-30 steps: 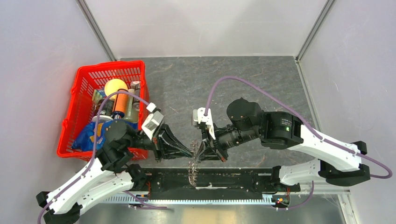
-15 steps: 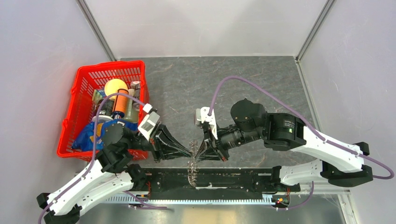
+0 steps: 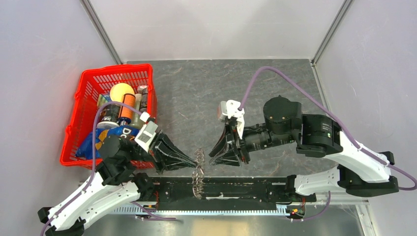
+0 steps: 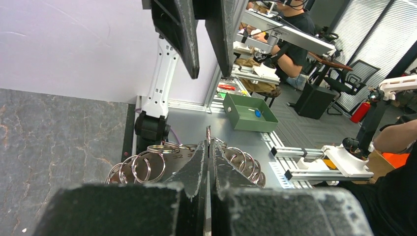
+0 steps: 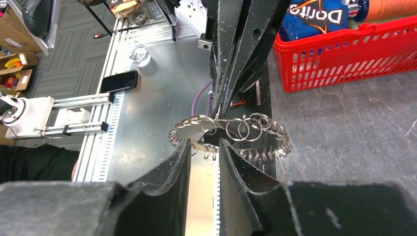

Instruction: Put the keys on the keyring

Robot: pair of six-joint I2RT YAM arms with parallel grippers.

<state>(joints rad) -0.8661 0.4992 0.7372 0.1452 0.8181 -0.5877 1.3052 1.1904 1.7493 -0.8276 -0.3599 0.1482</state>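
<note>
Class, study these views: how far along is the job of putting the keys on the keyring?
Done: the left gripper is shut on the keyring, holding it up. In hand: the right gripper faces it, open and empty. Left: no loose key shows, so fetching and threading it probably remain.

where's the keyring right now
In the top view, the keyring hangs low centre at the near edge of the table, pinched in the left gripper, with the open right gripper just right of it, not touching.
</note>
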